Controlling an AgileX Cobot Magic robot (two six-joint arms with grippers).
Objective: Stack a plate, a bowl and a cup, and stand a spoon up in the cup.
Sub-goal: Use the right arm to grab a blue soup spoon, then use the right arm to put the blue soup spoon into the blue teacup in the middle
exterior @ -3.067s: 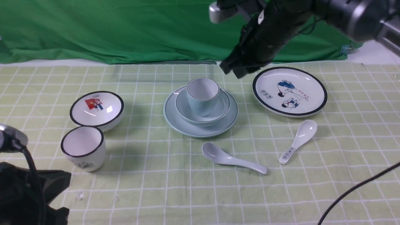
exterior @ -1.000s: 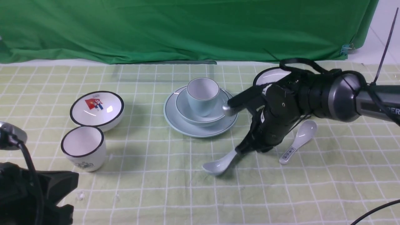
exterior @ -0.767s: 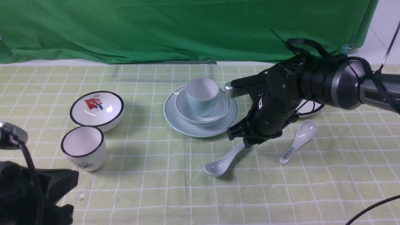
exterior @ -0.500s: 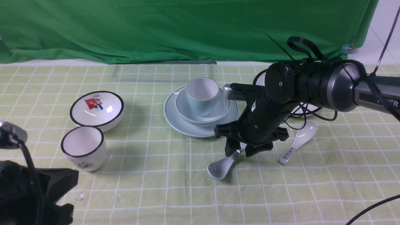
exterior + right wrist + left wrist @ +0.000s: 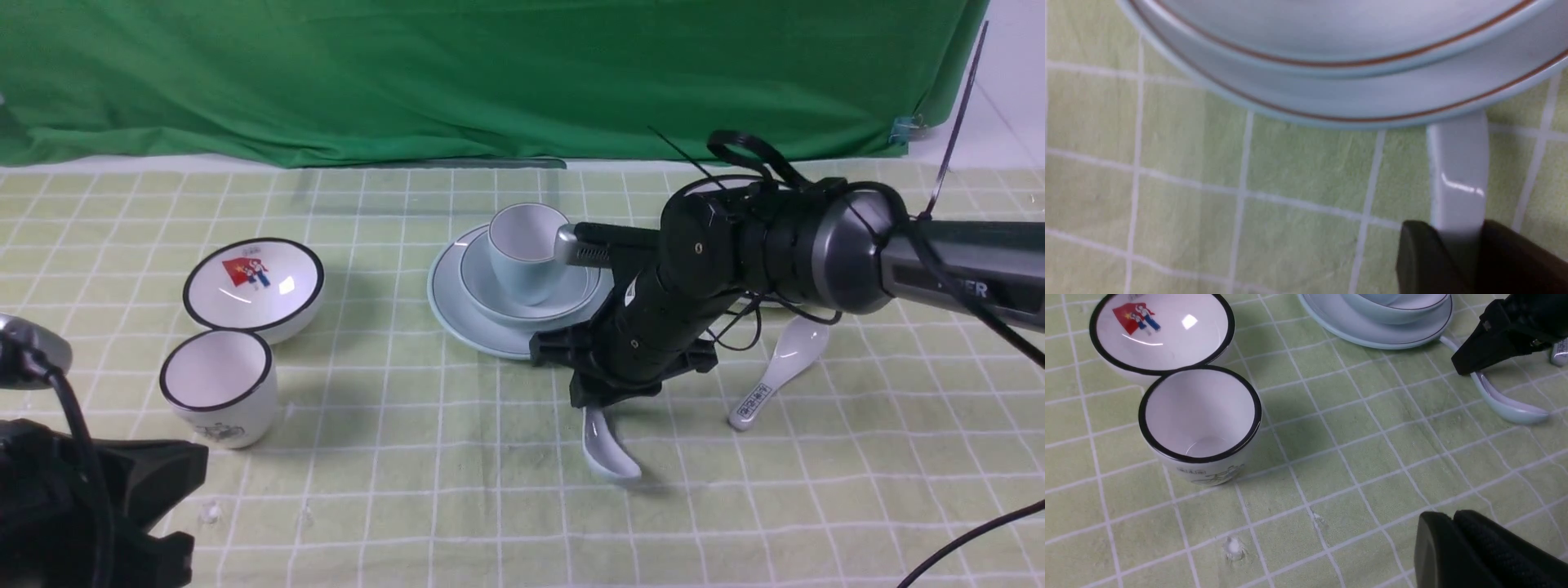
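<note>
Lifting the spoon toward the cup

Your right claw is pinched on the handle of the plain spoon, whose scoop hangs below the claw at the cloth. Raise it clear first, then carry it beyond the claw and leftward over the plate and bowl rims to the cup, scoop down. Right of the claw, the printed spoon carries characters too small to read; the arm shows only "ER".
</note>
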